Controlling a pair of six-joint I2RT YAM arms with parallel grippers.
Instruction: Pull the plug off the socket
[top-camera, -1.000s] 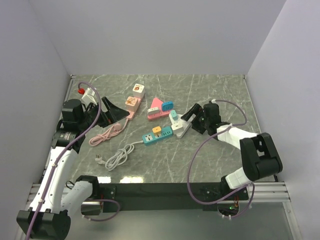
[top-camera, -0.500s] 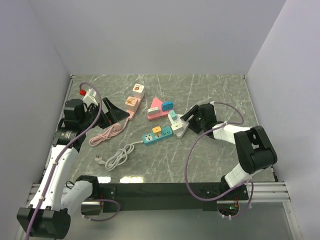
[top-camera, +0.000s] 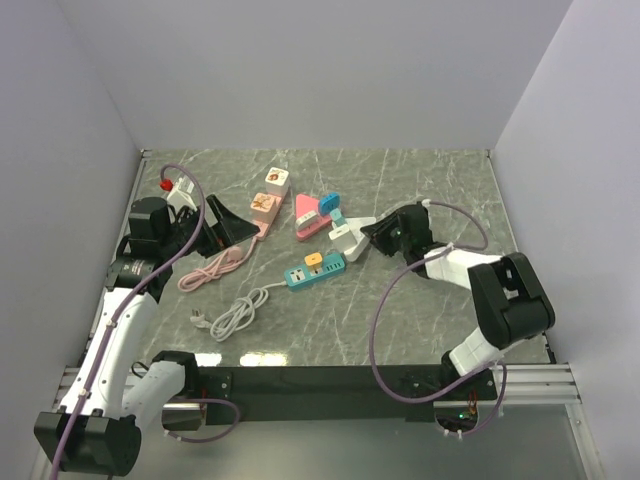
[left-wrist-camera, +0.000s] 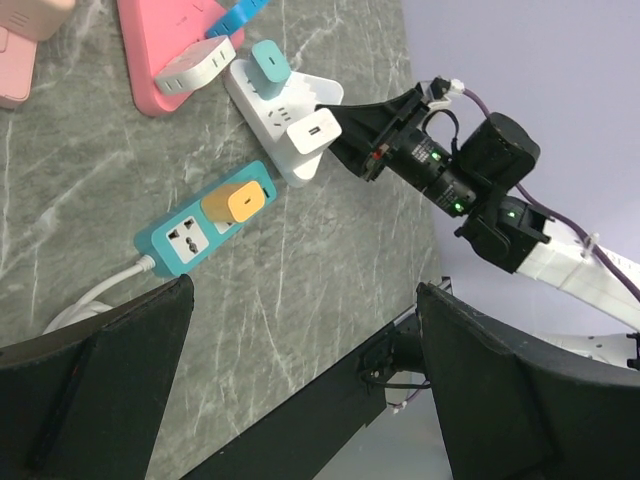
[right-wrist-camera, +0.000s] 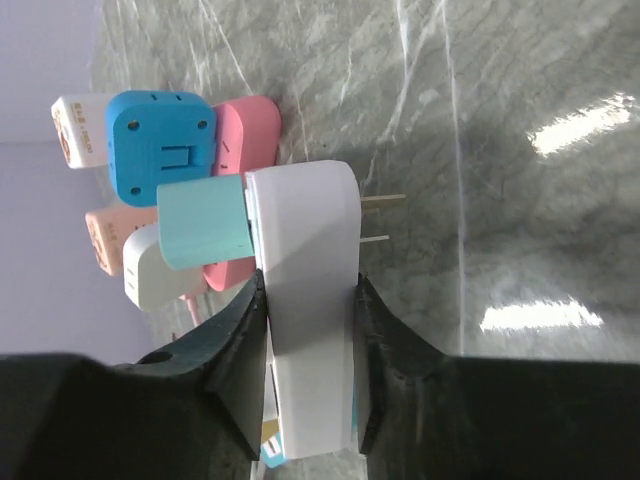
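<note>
Change: we see the right pincer (right-wrist-camera: 308, 285) now closed on the white socket (right-wrist-camera: 300, 210), where a second ago its jaws stood wide. The socket has shifted far and left, off the teal power strip (top-camera: 315, 270) and up beside the pink power strip (top-camera: 312, 218).
Left arm: it has not moved, and the left pincer (left-wrist-camera: 305, 320) hangs wide open, holding nothing.
Grip: the black fingers (right-wrist-camera: 240, 340) press on both flanks of the socket's white body.
Surface: we work on a dark grey-green marbled table (top-camera: 420, 300) that shows bright glare patches.
Room: pale lavender walls (top-camera: 320, 70) stand on three sides.
Plug place: the teal plug (right-wrist-camera: 203, 222) is still seated in the socket, at the end away from the right pincer, next to a blue adapter (right-wrist-camera: 160, 140).
Plug axis: it juts straight out of the socket's face, at right angles to it. The socket's own prongs (right-wrist-camera: 380, 205) point the opposite way.
Socket axis: its length runs from the pincer toward the far left.
</note>
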